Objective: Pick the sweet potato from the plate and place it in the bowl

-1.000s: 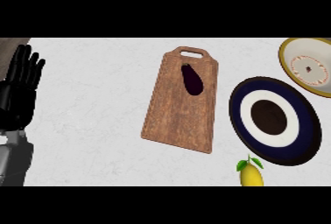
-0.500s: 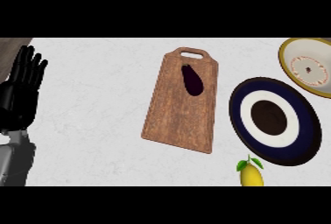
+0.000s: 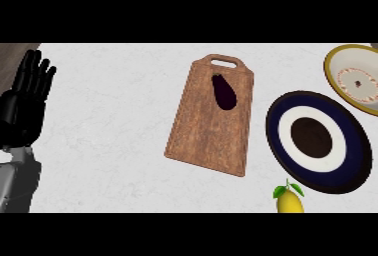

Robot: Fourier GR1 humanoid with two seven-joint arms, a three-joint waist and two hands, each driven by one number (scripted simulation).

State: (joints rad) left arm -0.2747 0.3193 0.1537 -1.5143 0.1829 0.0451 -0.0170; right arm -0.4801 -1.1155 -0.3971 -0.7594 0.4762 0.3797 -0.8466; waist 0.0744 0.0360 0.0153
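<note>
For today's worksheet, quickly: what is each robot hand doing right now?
Left robot hand: open, fingers straight and pointing up, resting at the view's left edge, holding nothing.
Right robot hand: not in view.

White speckled counter (image 3: 111,125) carries a wooden cutting board (image 3: 210,130) at centre. Right of the board sits a dark-rimmed plate (image 3: 277,135), a bowl (image 3: 336,60) beyond it, a lemon (image 3: 289,201) below.

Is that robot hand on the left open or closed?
Open: the left robot hand shows straight fingers pointing up, holding nothing, at the counter's left edge.
</note>
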